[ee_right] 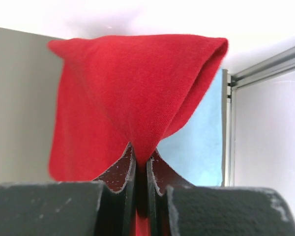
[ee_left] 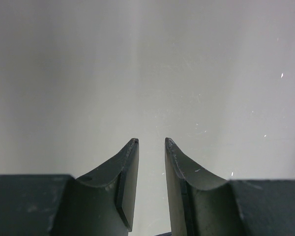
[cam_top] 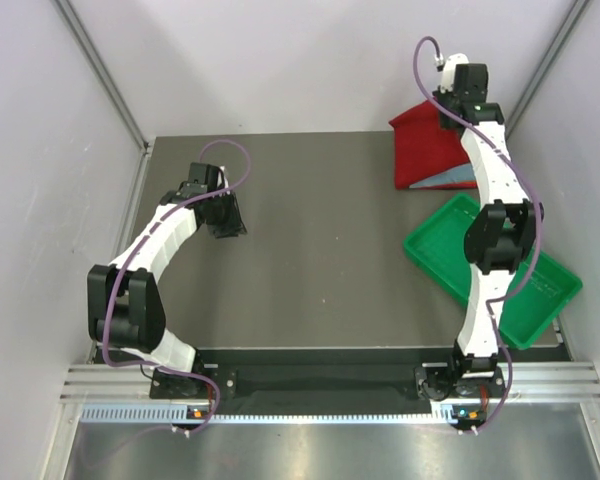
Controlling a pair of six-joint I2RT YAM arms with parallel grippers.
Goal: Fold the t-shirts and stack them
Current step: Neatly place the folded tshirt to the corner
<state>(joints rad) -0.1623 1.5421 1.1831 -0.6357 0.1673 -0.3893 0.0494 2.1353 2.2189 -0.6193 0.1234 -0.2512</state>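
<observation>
A red t-shirt (cam_top: pixel 426 145) lies bunched at the back right of the table, one part lifted toward the wall. My right gripper (ee_right: pixel 141 153) is shut on a pinch of this red t-shirt (ee_right: pixel 132 93), which drapes up and away from the fingertips. Under it shows a light blue t-shirt (ee_right: pixel 201 147), seen as a thin strip (cam_top: pixel 452 178) in the top view. My left gripper (ee_left: pixel 151 141) hovers over bare table at the left, jaws a little apart with nothing between them. In the top view it (cam_top: pixel 226 226) sits far from the shirts.
A green plastic tray (cam_top: pixel 435 252) stands at the right, partly under the right arm. Metal frame posts (cam_top: pixel 110 85) and pale walls close in the table on both sides and behind.
</observation>
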